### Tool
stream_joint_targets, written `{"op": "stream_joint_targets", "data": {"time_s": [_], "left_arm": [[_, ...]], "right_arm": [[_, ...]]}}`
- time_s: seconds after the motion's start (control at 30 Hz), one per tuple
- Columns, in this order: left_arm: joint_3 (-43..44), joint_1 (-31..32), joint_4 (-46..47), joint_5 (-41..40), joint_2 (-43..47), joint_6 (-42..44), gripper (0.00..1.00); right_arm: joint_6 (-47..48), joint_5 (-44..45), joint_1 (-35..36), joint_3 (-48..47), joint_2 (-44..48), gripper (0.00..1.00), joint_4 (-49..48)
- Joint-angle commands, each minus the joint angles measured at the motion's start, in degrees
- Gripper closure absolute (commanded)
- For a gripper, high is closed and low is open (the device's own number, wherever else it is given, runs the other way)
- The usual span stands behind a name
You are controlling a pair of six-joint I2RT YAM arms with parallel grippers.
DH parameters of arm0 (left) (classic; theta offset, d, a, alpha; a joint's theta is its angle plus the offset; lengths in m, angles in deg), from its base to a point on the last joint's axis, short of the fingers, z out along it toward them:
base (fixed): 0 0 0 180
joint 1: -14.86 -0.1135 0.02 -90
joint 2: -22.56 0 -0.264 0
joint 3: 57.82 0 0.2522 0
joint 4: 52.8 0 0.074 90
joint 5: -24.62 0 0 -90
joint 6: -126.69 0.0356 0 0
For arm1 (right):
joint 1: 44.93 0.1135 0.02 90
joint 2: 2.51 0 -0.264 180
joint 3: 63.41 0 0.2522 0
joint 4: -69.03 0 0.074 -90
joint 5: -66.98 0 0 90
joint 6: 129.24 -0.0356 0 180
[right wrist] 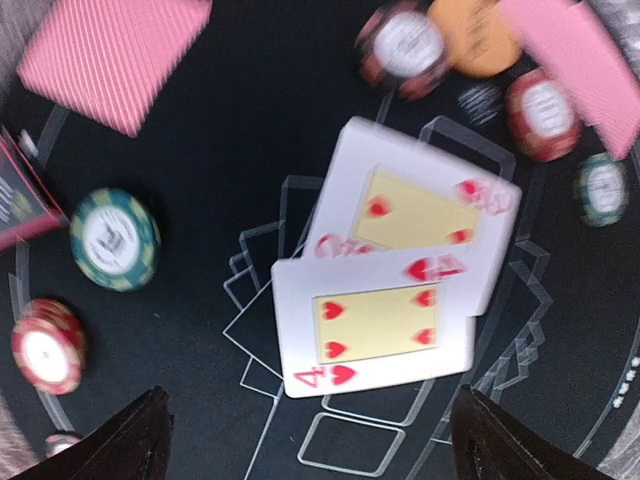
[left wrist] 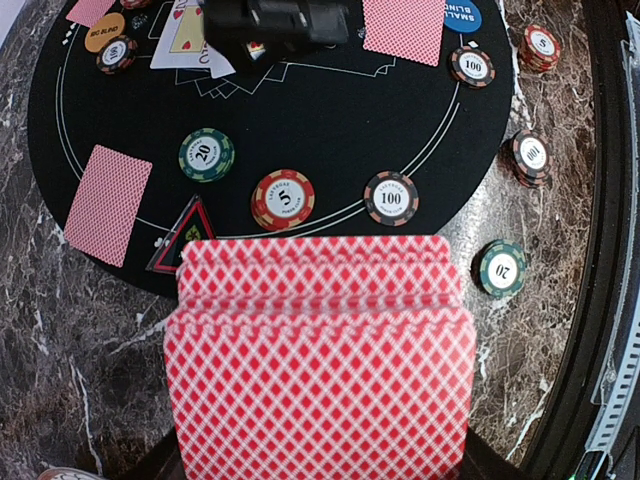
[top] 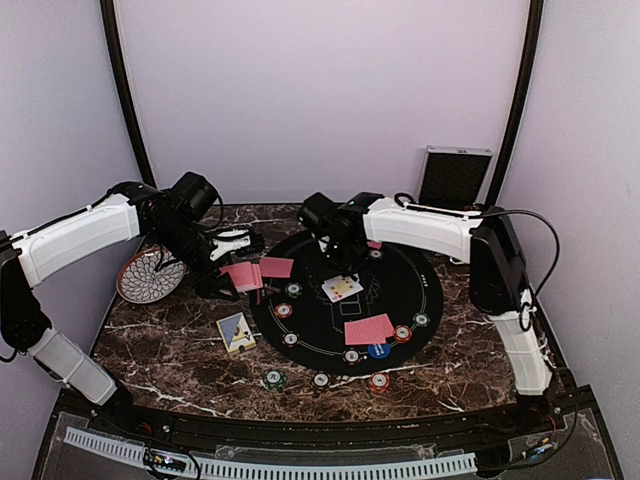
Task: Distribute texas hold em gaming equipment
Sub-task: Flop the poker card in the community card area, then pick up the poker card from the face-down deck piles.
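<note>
My left gripper (top: 228,272) is shut on a deck of red-backed cards (left wrist: 320,360), held over the marble at the left edge of the black round mat (top: 400,295); the deck hides its fingers. My right gripper (right wrist: 315,450) is open and empty, hovering just above two overlapping face-up heart cards (right wrist: 375,320) in the mat's middle (top: 342,288). A single red-backed card lies on the mat at the left (top: 277,267), and a pair side by side at the front (top: 369,329). Several poker chips ring the mat, among them a green 20 (left wrist: 207,155), a red 5 (left wrist: 283,199) and a 100 (left wrist: 391,197).
A patterned white plate (top: 150,275) sits at the far left beside my left arm. A silver case (top: 455,177) stands at the back right. A small card box (top: 236,332) lies on the marble front left. Three chips (top: 321,380) lie near the front edge.
</note>
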Motion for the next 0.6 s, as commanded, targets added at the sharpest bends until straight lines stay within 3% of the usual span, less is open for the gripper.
{"op": "stream_joint_targets", "data": {"time_s": [0.0, 0.1, 0.27, 0.47, 0.57], "left_arm": [[0.6, -0.1, -1.3, 1.1, 2.5, 0.3, 1.00], [0.4, -0.1, -1.2, 1.1, 2.8, 0.3, 1.00], [0.4, -0.1, -0.8, 0.8, 3.2, 0.3, 1.00], [0.8, -0.1, -0.3, 1.0, 2.8, 0.1, 1.00], [1.5, -0.1, -0.6, 1.3, 2.0, -0.3, 1.00]], "right_arm": [[-5.1, -0.5, -3.0, 3.9, 12.5, 0.02, -10.1], [-10.1, -7.0, -6.5, 10.8, 18.3, 0.02, -16.3], [-17.4, -29.8, -12.5, 27.9, 27.2, 0.02, -37.0], [-21.2, -45.6, -12.1, 30.5, 26.4, 0.02, -42.5], [-22.2, -48.9, -10.4, 32.3, 26.7, 0.02, -46.0]]}}
